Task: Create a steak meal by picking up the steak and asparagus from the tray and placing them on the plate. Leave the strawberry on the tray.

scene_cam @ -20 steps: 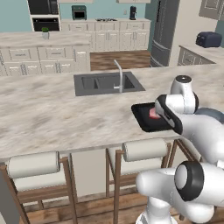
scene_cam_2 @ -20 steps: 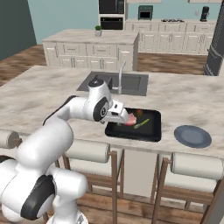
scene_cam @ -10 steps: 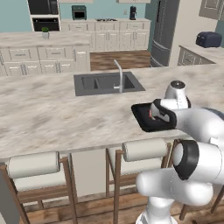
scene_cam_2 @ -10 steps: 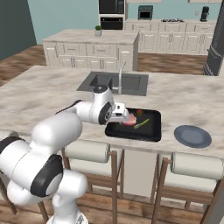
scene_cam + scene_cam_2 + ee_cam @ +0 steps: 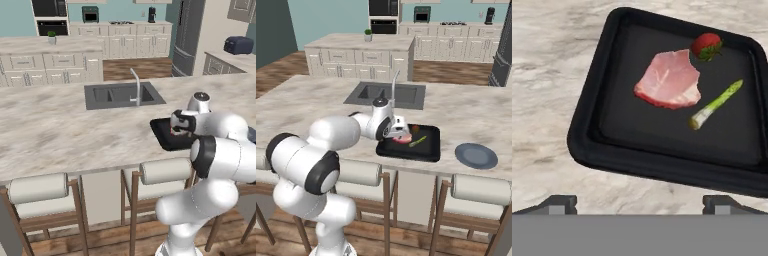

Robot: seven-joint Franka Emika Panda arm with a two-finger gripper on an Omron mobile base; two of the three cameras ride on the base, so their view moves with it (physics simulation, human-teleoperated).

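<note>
Left base view: the gripper [image 5: 176, 125] hangs over the tray [image 5: 161, 134].

Right base view: plate [image 5: 476, 155] sits right of the tray.

Hand view: jaws fully spread, holding nothing. Steak [image 5: 669, 80] touches strawberry [image 5: 706, 46]; gripping there risks dragging the fruit. Asparagus [image 5: 716, 104] lies just right.

no text, label, brand, number or sign can be read on anything in these pictures.

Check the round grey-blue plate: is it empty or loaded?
Empty. The round grey-blue plate shows bare; pink steak and green asparagus stalk lie on the black tray.
</note>
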